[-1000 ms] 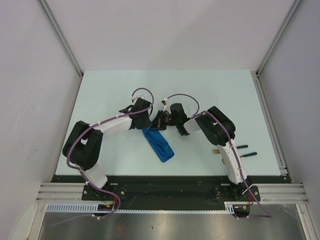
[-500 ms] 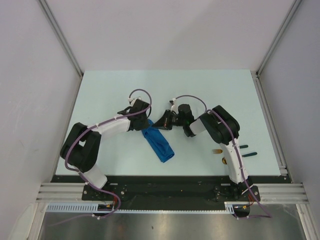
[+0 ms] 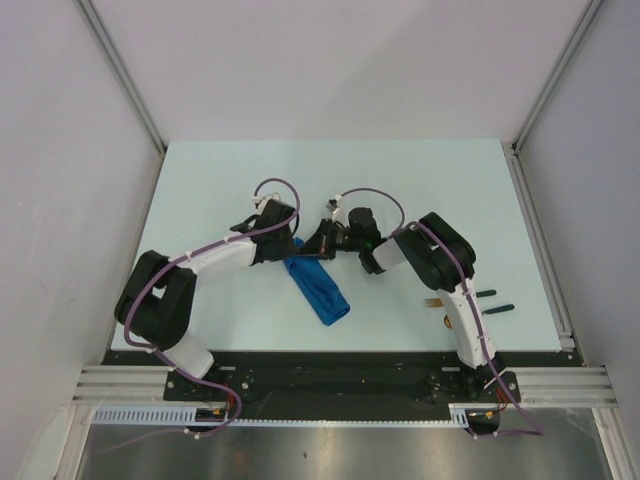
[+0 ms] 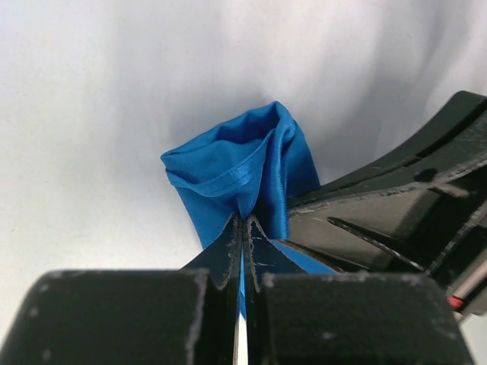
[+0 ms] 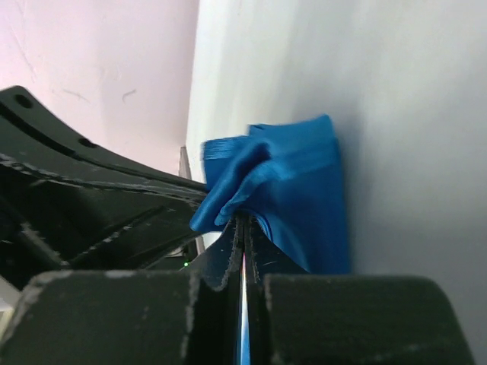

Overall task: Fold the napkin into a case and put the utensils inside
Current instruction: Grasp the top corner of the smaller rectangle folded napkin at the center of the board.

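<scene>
Clamps, in the left gripper (image 4: 242,222), a bunched end of the napkin (image 4: 243,163), which puffs up just beyond the fingertips (image 4: 226,247). Clamps the same end in the right gripper (image 5: 242,222), fingers pressed together on it. Looks soft, light, limp: best pinched at edges.

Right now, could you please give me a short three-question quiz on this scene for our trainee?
1. True or false: the left fingers and the right fingers are both shut on the napkin.
2. Where are the utensils? A) inside the napkin B) on the right side of the table C) held by the left fingers
3. Fill in: seen from the arm bases, the fingers grip the napkin's ___ end.
Key: 1 true; 2 B; 3 far.
</scene>
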You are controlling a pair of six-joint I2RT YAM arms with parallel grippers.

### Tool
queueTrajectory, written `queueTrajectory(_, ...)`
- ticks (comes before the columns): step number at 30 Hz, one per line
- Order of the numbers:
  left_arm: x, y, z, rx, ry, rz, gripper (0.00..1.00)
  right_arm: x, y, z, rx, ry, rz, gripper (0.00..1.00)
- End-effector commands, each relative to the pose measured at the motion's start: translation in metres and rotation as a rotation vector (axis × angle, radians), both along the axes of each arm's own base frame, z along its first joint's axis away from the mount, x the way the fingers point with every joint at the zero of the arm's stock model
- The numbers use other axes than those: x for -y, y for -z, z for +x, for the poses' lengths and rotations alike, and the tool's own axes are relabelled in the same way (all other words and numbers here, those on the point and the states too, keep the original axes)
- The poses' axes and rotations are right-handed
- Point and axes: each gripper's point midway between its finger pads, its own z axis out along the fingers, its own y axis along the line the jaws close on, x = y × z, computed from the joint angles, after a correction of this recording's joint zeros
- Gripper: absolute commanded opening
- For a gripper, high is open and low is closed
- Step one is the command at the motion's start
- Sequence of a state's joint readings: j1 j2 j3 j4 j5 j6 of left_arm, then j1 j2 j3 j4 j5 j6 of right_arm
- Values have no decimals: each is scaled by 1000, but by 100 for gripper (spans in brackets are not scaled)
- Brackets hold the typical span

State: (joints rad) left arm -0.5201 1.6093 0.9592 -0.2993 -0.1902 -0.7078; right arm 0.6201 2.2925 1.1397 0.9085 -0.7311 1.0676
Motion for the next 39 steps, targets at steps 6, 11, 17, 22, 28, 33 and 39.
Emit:
queueTrajectory(6,10,-13,9,52,11,-68,0,-47,-19,-7,32,-84,107,0)
queueTrajectory(11,11,-15,11,55,14,-65,0,-59,3,-11,13,-108,83,0)
queueTrajectory(17,6,-10,8,47,-24,-67,0,-61,12,-7,-8,-101,57,0)
queueTrajectory(22,2,-17,9,73,-39,-72,0,-68,19,-12,-4,-116,-12,0)
queueTrajectory(28,-1,-19,11,69,-21,-48,0,-65,46,-16,-5,-147,-144,0)
queueTrajectory(33,-11,-15,9,10,-76,-38,0,-60,68,-17,30,-147,-288,0)
queueTrajectory(39,-19,-6,5,-69,-145,-51,0,-58,80,-15,112,-140,-435,0)
